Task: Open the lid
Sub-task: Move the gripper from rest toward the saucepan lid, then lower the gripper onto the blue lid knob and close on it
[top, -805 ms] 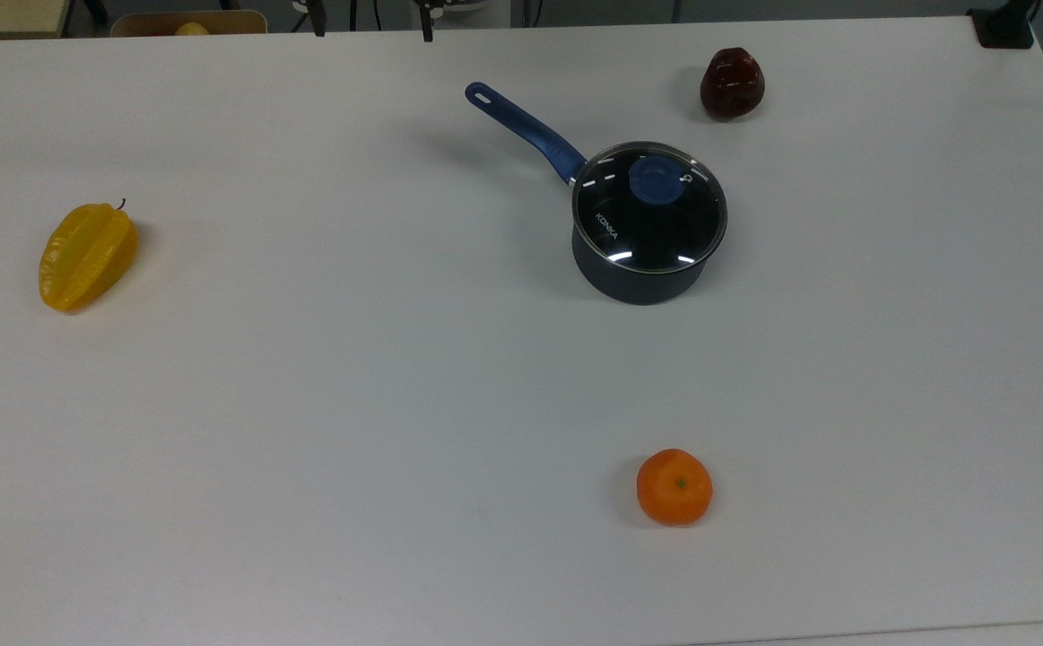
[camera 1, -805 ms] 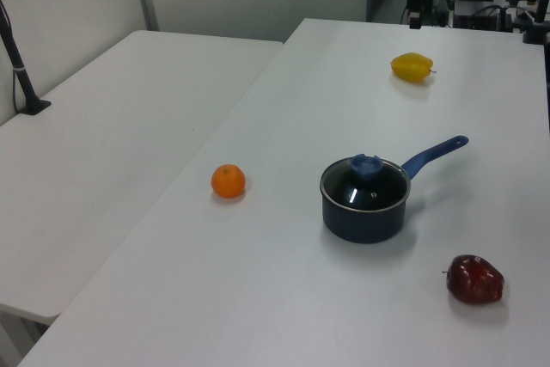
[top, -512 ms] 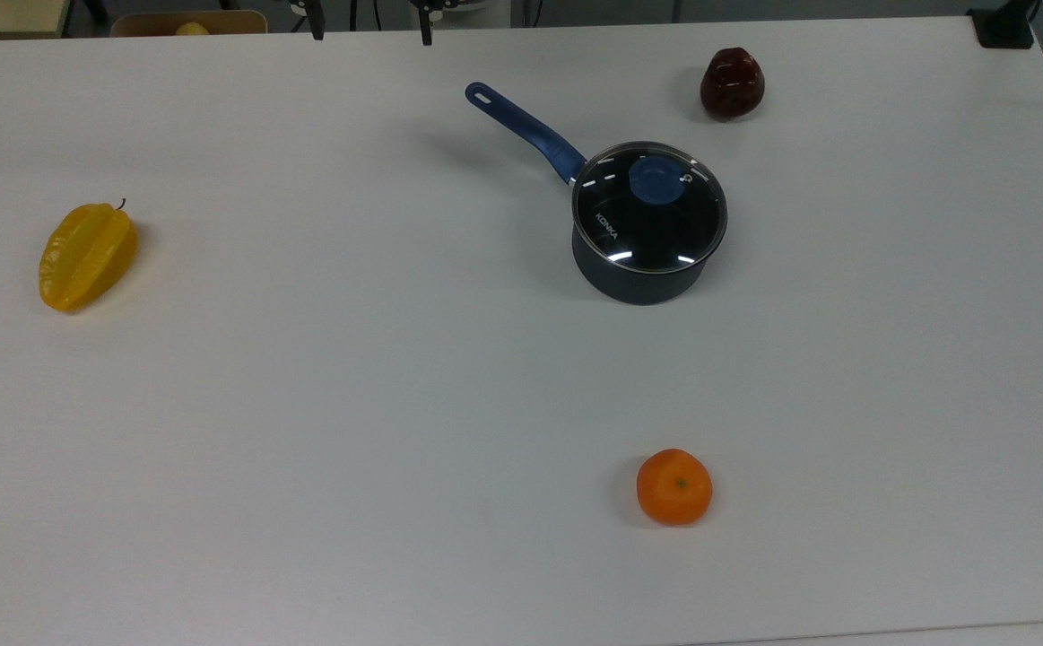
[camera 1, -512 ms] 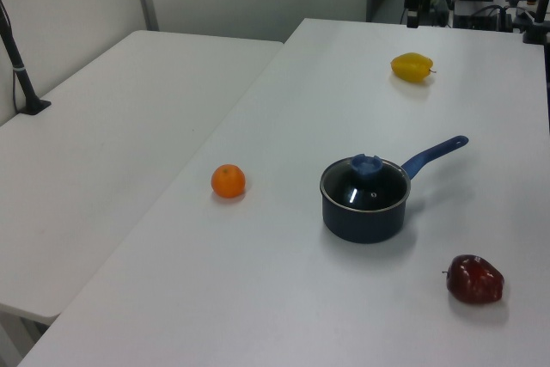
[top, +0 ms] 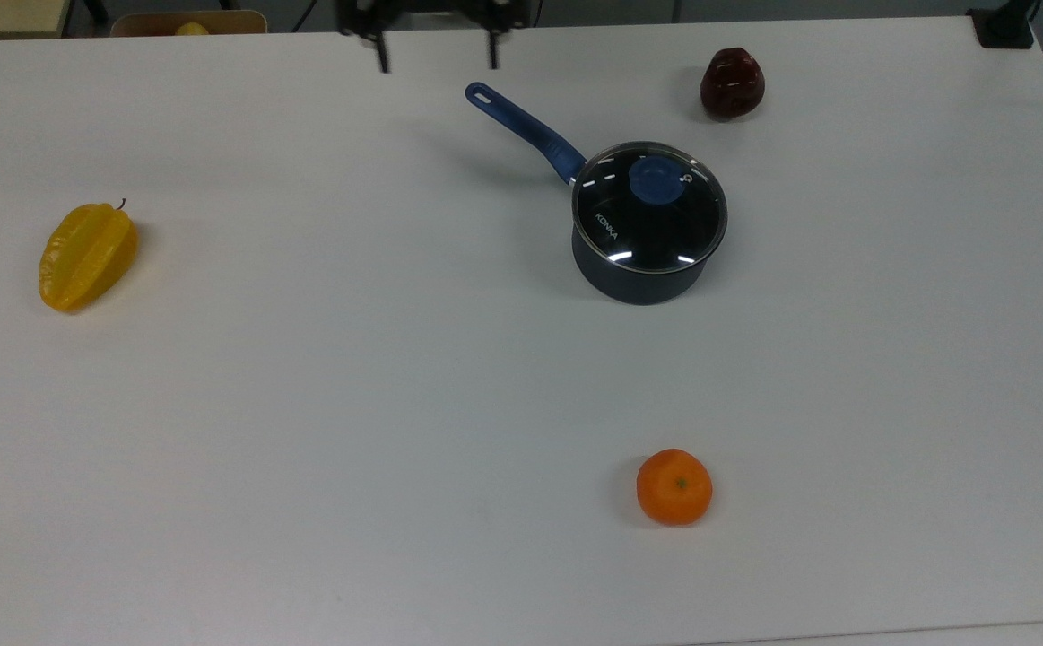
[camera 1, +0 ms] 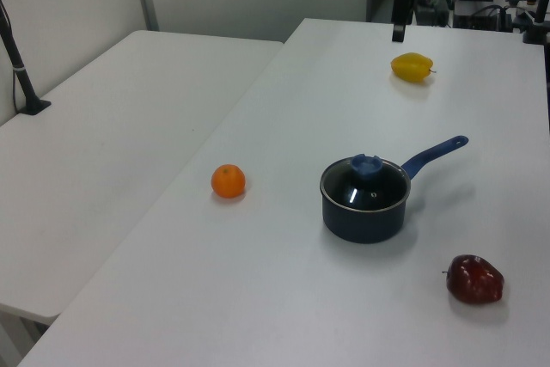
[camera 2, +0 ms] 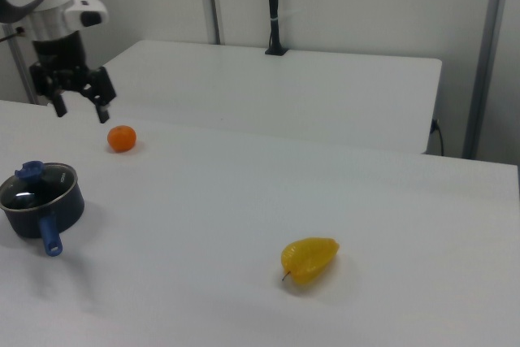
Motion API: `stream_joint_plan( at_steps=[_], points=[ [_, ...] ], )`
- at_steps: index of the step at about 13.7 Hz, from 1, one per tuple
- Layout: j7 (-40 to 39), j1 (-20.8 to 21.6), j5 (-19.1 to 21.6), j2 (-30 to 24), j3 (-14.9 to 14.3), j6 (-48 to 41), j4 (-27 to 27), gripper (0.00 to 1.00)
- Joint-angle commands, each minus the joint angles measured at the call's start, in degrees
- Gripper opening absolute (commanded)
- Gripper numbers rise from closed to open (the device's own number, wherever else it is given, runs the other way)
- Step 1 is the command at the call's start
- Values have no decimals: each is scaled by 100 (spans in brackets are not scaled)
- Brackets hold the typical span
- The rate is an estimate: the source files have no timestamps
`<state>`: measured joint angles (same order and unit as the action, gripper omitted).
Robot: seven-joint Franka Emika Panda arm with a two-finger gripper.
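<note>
The lid is a clear glass disc with a metal rim and a blue knob. It sits closed on the dark saucepan, whose blue handle points to the top view's upper left. The lid also appears in the left view, and again as the lid in the right view. My gripper hangs open above the table's far edge, up and to the left of the handle's tip, touching nothing. In the right view the gripper is in the air above and behind the pan.
A yellow starfruit lies at the top view's left. An orange sits toward the near edge and a dark red apple beyond the pan. A second white table adjoins in the left view.
My gripper has come further into the top view from its upper edge and shifted right, toward the handle's tip. The lid, pan and fruit have not moved.
</note>
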<state>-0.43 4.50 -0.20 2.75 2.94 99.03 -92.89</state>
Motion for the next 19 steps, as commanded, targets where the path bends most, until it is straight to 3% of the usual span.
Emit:
stream_joint_plan(
  at_steps=[1, 3, 5, 10, 15, 17, 19],
  points=[
    [34, 33, 90, -81, 775, 511, -536, 100],
    [287, 225, 90, -64, 954, 757, -765, 100],
    [727, 560, 81, 15, 954, 1292, -1073, 100],
    [913, 806, 64, 278, 963, 2742, -1724, 100],
    [1088, 956, -68, 542, 963, 3034, -1838, 100],
    [1386, 965, -392, 656, 963, 3078, -1838, 100],
    [1432, 965, -472, 674, 963, 3096, -1830, 93]
  ],
)
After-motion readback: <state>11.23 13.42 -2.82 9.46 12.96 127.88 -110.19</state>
